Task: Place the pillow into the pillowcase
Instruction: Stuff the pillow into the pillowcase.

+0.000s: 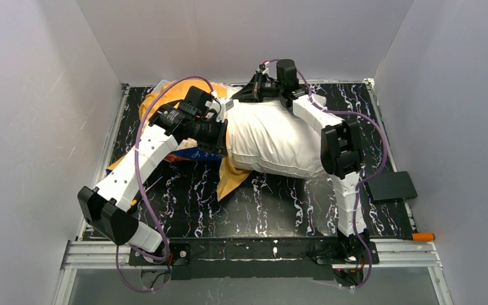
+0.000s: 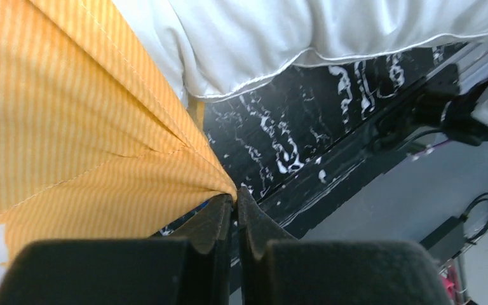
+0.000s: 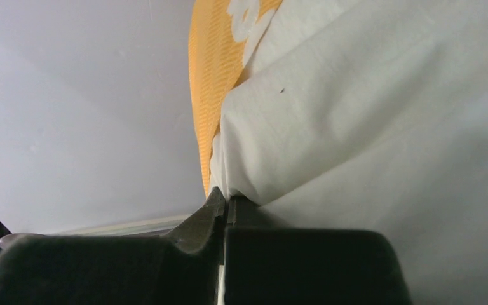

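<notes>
Left pincer (image 2: 234, 202): clenched on a small gathered fold of the pillowcase (image 2: 70, 127), on its orange-yellow side. It sits left of centre in the overhead view, at the left end of the pillow (image 1: 273, 136).
Left grip risk: only a little thin cloth sits at the very fingertips. A hard tug could slide it free, and the mouth of the case would then drop shut.
Pillowcase: at the upper left of the worktop (image 1: 279, 210), orange side up. A blue strip shows under the left arm (image 1: 146, 149), and an orange flap trails out beneath the pillow's lower left corner.
Flap risk: the flap is pinned under the pillow. It may drag along or fold inward and block the opening.
Pillow: in the centre of the overhead view, mostly bare and outside the case. Only its left end meets the orange cloth, and the left arm hides how far in it is.
Pillow risk: it is plump and soft. It is likely to bunch and jam at the mouth unless the opening is held wide.
Right pincer (image 3: 225, 202): clenched on a fold of white pillow fabric, upper centre of the overhead view, close to the back wall (image 3: 70, 95). An orange edge runs to the same spot, but I cannot tell whether it is also in the pinch.
Right grip risk: if only the pillow is held, pulling would shift the pillow and not the case. There also looks to be little room to move before the wall.
</notes>
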You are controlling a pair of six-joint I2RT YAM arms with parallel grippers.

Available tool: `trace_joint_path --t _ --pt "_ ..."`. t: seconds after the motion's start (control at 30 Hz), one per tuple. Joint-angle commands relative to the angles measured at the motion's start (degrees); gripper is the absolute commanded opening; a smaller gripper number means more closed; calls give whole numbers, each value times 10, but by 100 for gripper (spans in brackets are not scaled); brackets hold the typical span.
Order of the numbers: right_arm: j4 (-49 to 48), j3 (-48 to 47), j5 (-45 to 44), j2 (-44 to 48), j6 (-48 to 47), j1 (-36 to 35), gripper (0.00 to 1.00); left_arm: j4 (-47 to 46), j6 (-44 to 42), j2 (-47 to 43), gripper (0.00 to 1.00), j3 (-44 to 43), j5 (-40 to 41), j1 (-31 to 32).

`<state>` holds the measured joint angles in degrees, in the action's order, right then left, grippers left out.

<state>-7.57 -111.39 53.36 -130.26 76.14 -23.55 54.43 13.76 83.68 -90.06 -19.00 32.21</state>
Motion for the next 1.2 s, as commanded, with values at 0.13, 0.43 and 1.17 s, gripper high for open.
trace_joint_path --t 0.13,0.43,1.17 --pt "108 15 -57 35 -123 -6 1 75 -20 6 65 -160 48 22" --pt "403 -8 4 59 -413 -28 1 97 115 121 84 -334 230 -25" --pt "441 32 34 73 -442 -62 1 123 156 407 23 -525 287 -70"
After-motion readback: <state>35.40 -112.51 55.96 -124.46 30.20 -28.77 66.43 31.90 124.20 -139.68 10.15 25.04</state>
